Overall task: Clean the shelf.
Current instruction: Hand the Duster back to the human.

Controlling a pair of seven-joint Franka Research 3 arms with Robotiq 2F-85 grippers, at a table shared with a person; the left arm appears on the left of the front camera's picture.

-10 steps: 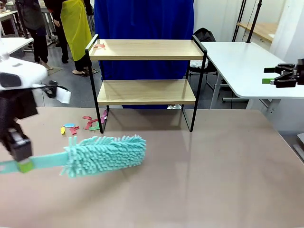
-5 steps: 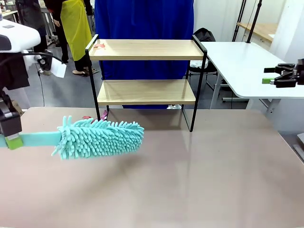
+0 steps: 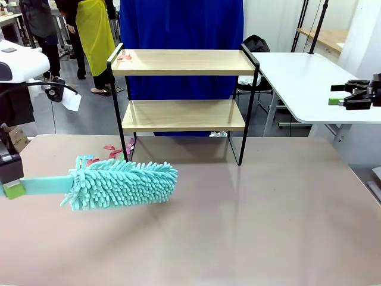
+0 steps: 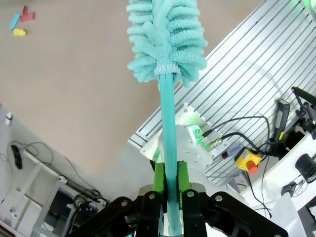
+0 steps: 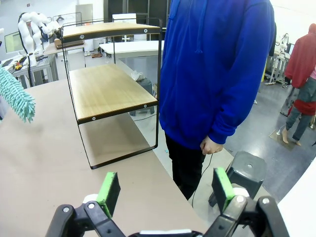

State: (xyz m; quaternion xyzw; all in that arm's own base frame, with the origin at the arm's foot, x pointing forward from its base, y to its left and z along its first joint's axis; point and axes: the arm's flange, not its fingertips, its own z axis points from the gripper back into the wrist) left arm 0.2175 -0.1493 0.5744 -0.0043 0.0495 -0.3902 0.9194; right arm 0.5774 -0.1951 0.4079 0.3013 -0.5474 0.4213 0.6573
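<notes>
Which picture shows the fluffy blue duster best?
The front view: the duster's whole head shows side-on, its handle shut in the left gripper. The left wrist view looks up the handle to the fluffy head, cut off at the top. The right wrist view catches just its tip.

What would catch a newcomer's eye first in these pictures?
The fluffy teal duster, held by its handle in the shut left gripper and hanging over the brown table at its left. Behind it stands the two-tier wooden shelf, with coloured scraps by its left legs. Beyond the shelf stands a person in a blue hoodie.
</notes>
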